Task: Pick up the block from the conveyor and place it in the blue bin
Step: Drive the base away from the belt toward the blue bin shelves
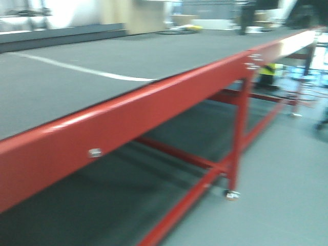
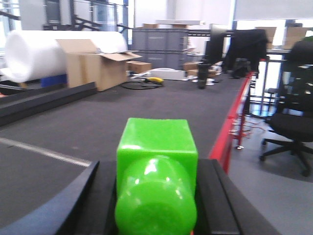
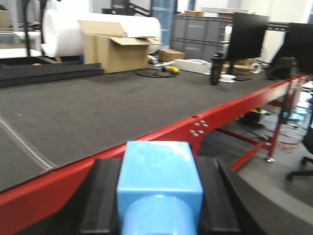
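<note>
Blocks two: green block (image 2: 156,156) left jaws, blue block (image 3: 159,176) right jaws.

Matt conveyor belt (image 1: 128,56), glossy red metal frame (image 1: 154,105)

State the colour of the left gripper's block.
Bright green; the plastic block shows best in the left wrist view.

A dark grey-green woven conveyor belt (image 1: 154,51) with white line (image 1: 87,70), glossy red metal frame (image 1: 128,118); bright green plastic block (image 2: 156,147); light blue plastic block (image 3: 159,171)
</note>
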### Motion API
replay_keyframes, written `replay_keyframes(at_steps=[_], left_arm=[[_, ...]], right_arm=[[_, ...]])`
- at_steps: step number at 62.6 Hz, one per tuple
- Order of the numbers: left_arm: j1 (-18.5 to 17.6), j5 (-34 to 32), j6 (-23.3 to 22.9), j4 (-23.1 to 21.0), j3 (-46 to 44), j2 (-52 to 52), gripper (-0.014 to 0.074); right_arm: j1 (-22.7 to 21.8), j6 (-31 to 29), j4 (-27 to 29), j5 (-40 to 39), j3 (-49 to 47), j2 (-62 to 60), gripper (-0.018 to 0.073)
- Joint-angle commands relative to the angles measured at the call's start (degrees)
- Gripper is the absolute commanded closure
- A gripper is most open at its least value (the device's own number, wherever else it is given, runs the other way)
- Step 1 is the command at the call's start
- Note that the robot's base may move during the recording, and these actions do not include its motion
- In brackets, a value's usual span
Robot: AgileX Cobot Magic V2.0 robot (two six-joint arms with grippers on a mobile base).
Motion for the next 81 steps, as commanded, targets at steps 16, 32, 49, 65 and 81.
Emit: replay_keyframes(at_steps=[16,32,49,65,81], left_arm=[[-0.40,-1.12,-0.06,0.15,0.01,-0.23,0.0707],[-0.40,-1.12,-0.06,0.15,0.01,-0.23,0.0707],[-0.40,-1.12,-0.06,0.15,0.01,-0.23,0.0707],[-0.40,-1.12,-0.06,0.15,0.01,-0.23,0.0707],[-0.40,-1.12,-0.06,0.15,0.01,-0.23,0.0707]], right_arm=[[-0.02,-0.17,-0.20,-0.68,0.08,-0.29,0.0721],[-0.02,-0.17,-0.20,-0.68,0.08,-0.29,0.0721],[-0.02,-0.17,-0.20,-0.68,0.08,-0.29,0.0721],[-0.02,-0.17,-0.20,-0.68,0.08,-0.29,0.0721],[-0.02,-0.17,-0.20,-0.68,0.08,-0.29,0.0721]])
